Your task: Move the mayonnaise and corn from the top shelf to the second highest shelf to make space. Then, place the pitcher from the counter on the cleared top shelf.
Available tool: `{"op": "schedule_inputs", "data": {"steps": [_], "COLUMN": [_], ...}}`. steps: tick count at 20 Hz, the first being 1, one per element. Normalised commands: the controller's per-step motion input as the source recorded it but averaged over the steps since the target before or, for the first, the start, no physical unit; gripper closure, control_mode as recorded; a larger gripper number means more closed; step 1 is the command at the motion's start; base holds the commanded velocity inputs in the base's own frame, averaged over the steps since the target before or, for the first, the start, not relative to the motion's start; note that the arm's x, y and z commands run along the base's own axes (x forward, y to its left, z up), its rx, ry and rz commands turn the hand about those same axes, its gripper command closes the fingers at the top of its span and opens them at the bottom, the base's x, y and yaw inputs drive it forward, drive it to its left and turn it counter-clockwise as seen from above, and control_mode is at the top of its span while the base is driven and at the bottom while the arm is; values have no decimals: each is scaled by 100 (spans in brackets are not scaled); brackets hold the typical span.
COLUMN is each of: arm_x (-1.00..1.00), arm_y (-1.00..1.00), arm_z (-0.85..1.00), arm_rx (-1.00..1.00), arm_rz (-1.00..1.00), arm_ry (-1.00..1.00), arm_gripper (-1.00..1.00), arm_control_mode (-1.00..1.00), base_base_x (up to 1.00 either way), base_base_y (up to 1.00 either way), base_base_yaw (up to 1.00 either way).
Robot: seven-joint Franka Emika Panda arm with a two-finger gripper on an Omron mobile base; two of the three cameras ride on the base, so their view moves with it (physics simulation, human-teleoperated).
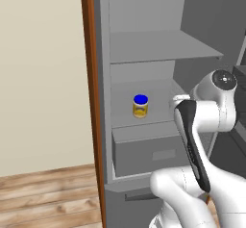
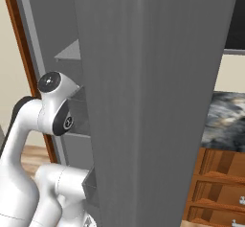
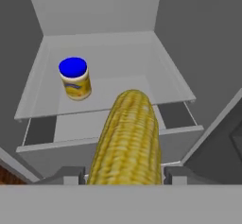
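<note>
From the hand view, the gripper (image 3: 124, 176) clamps the corn (image 3: 127, 138) above the second shelf (image 3: 108, 83), where the mayonnaise (image 3: 74, 78) stands upright. The left base view shows the top shelf (image 1: 163, 46) bare; the right shows the worktop (image 2: 228, 116) beyond the fridge door (image 2: 153, 101).

Both base cameras face the open grey fridge (image 1: 144, 78), left and right; the hand camera looks down at its shelves.

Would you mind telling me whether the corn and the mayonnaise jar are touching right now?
Apart. In the hand view the corn sits between the gripper fingers, with bare grey shelf plainly visible between it and the mayonnaise jar.
</note>
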Motion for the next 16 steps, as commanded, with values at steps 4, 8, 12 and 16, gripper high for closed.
{"op": "schedule_inputs", "data": {"steps": [4,8,12,16], "arm_x": [50,48,31,34], "arm_y": [0,-6,-24,-31], "arm_z": [-10,-26,-39,-44], "arm_rx": [0,0,0,0], "arm_rz": [0,0,0,0], "arm_ry": [0,0,0,0], "arm_gripper": [100,100,100,100], "arm_control_mode": [-100,-100,-100,-100], "base_base_x": [0,0,0,0], "base_base_y": [0,0,0,0], "base_base_yaw": [0,0,0,0]}}
